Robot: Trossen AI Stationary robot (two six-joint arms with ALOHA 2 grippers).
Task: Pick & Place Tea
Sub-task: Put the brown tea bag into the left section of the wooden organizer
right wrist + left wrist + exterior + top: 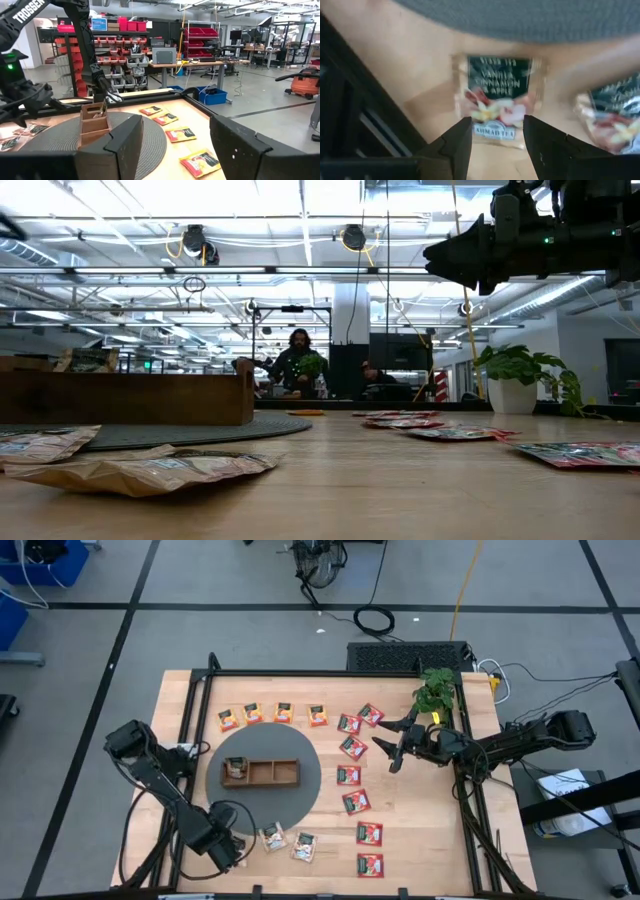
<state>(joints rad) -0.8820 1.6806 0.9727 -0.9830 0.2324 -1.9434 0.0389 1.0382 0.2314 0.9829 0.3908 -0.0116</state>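
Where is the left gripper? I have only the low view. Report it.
Observer: The left gripper is open and low, pointed at a white packet.
Operator: Give me the tray's contents.
Observer: The tray on the mat holds one tea packet, in its left compartment.
Operator: Now the right gripper.
Observer: The right gripper is open and empty, raised beside the red packets.
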